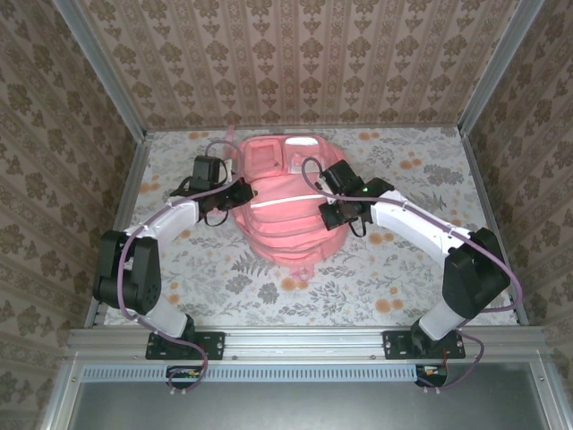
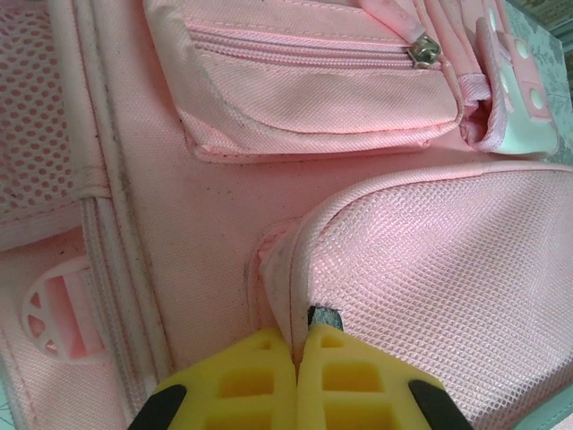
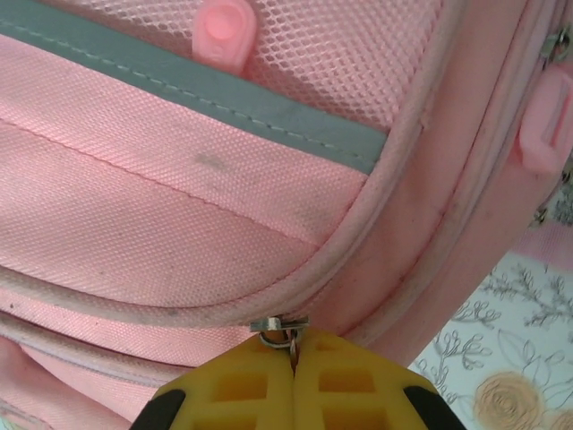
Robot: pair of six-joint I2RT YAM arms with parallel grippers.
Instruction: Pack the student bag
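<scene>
Salmon-pink fabric takes up most of both wrist views. The student bag [image 1: 285, 228] lies flat on the flower-patterned table [image 1: 403, 278], towards its far middle and between the two arms. From above, the left gripper [image 1: 237, 193] sits against the bag's left edge and the right gripper [image 1: 329, 213] against its right edge. The black wrist housings cover the fingertips there, so how the jaws stand cannot be read from that height. The left wrist camera settles it for its own side. Its yellow fingers [image 2: 242, 385] are pressed together on a raised piped seam of the bag, at the corner of a mesh-textured panel [image 2: 448, 269], pinching the fold of cloth. A small dark bit [image 2: 324, 315] just beside one finger is too small to name. Higher in that view lie a zipped pocket [image 2: 313, 98] with a metal slider [image 2: 423, 49] and a white plastic buckle [image 2: 524, 107], the buckle cut off by the frame's edge. The right wrist camera shows its yellow fingers [image 3: 358, 385] likewise closed tight. They nip the ring of a small metal zip pull [image 3: 279, 324] where the zip track curves round the bag's side. Above it runs a stripe [image 3: 224, 103] that looks grey up close and pale from overhead, and past that a pink plastic tab [image 3: 226, 25] sits on mesh. Whether any pocket stands open cannot be made out.
</scene>
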